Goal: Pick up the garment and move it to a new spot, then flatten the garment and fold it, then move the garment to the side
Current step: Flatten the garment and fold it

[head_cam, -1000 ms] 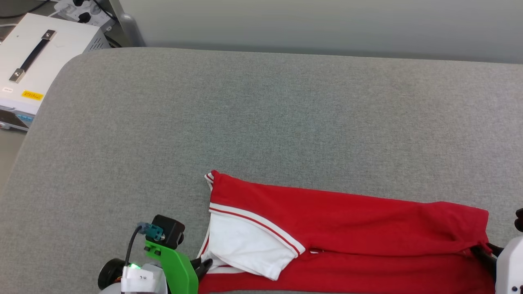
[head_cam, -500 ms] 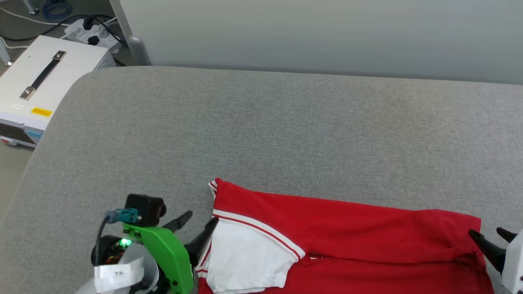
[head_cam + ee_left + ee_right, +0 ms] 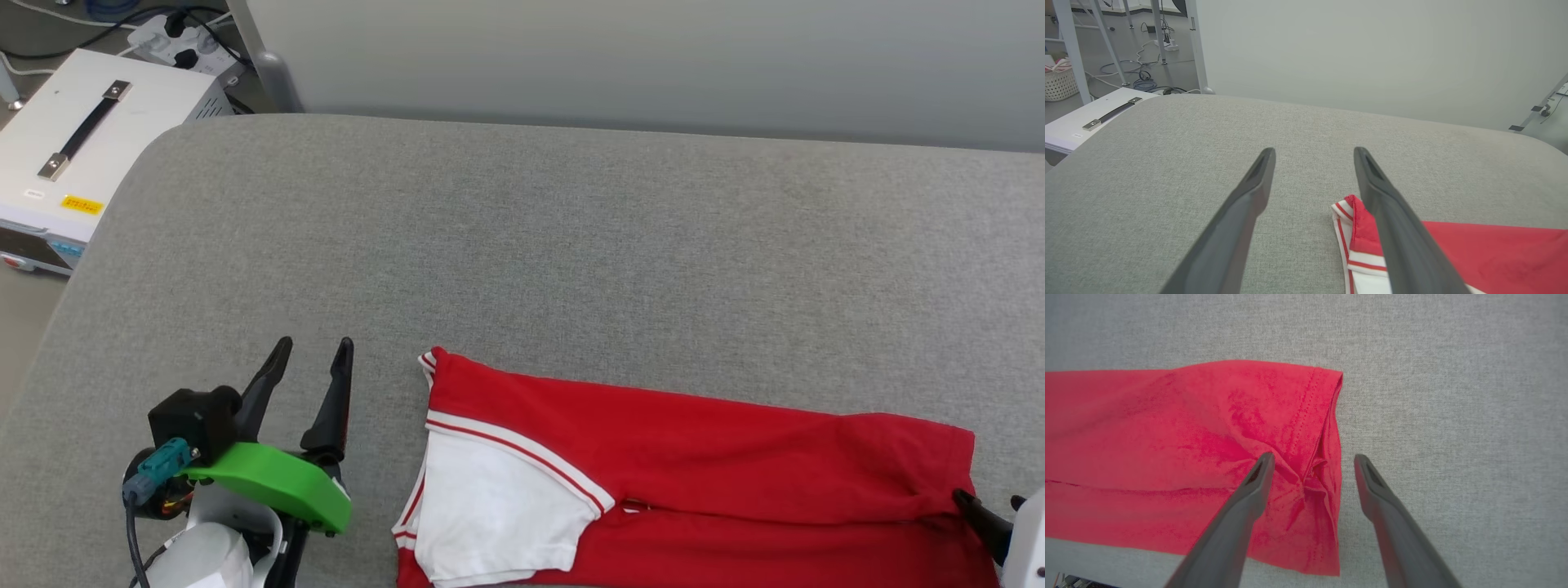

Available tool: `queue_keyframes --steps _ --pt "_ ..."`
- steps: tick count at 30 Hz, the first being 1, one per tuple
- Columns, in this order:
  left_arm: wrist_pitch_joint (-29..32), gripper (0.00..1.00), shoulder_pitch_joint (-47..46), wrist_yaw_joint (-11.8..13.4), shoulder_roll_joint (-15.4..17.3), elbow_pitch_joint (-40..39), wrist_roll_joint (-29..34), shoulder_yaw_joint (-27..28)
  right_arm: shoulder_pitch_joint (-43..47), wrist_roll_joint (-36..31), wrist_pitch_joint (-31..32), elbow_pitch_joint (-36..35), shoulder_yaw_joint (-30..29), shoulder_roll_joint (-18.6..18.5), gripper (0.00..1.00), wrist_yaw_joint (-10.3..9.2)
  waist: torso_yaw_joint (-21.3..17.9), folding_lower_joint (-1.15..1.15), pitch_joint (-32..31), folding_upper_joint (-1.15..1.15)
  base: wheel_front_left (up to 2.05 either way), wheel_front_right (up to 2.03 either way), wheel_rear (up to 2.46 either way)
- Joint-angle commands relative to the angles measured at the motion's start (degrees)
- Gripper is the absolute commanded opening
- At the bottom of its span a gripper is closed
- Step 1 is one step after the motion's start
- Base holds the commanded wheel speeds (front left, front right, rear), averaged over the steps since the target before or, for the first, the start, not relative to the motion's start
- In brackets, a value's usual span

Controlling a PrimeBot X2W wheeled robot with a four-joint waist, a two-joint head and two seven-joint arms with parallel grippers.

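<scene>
Looking down on a wide grey woven-fabric padded surface (image 3: 571, 245), rounded at its far left corner and backing onto a plain pale grey wall panel (image 3: 653, 57). Finding, just beyond that left corner, a white boxy metal case with a black strap handle and a yellow label (image 3: 90, 155), and behind it a white power strip carrying black plugs (image 3: 175, 41). Noting, from the left wrist, pale metal frame legs (image 3: 1069, 49), loose cables on the floor (image 3: 1143, 79) and a white wicker basket (image 3: 1059, 83) farther off.

Seeing the small red jersey garment with a white short sleeve and red-and-white striped trim (image 3: 694, 457) lying along the near edge, right of centre, folded into a long band, sleeve at its left end, hem creased at its right end.

Showing the left gripper (image 3: 315, 343), a lime-green plastic bracket (image 3: 277, 482) at its wrist, spread wide and empty above bare grey fabric just left of the garment's striped end, apart from it. Showing the right gripper (image 3: 1313, 457) likewise parted and holding nothing, straddling the crumpled hem corner, one finger over red cloth, the other over grey; contact with the cloth too hard to judge.
</scene>
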Motion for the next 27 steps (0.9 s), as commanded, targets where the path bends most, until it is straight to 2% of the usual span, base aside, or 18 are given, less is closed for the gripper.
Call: queue_keyframes --steps 1,2,10,18,27 --pt "-0.79 1.0 0.96 -0.13 -0.95 0.84 1.19 1.23 0.31 -0.84 0.04 0.8 -0.82 0.48 1.0 -0.05 0.56 0.0 1.02 0.0 0.0 0.0 0.0" --pt "-1.19 1.0 1.25 -1.16 -2.2 1.95 2.36 3.05 0.02 -1.49 -0.31 2.51 -1.71 1.64 1.0 -0.05 0.88 0.0 1.77 0.0 0.0 0.0 0.0" --pt "-1.29 1.0 1.41 -4.56 -4.87 2.88 5.92 7.64 -1.12 -2.23 -1.83 8.62 -1.86 3.4 1.0 -0.05 1.53 0.0 3.38 0.0 0.0 0.0 0.0" --pt "-1.3 1.0 1.61 -6.57 -6.53 3.47 8.01 9.48 -2.71 1.37 -2.3 13.59 0.98 5.69 1.0 -0.05 1.61 0.0 4.03 0.0 0.0 0.0 0.0" --pt "-1.3 1.0 1.56 -7.93 -7.85 4.79 9.28 9.8 -3.13 5.79 -2.11 15.4 4.92 6.66 1.0 -0.05 1.41 0.0 3.41 0.0 0.0 0.0 0.0"
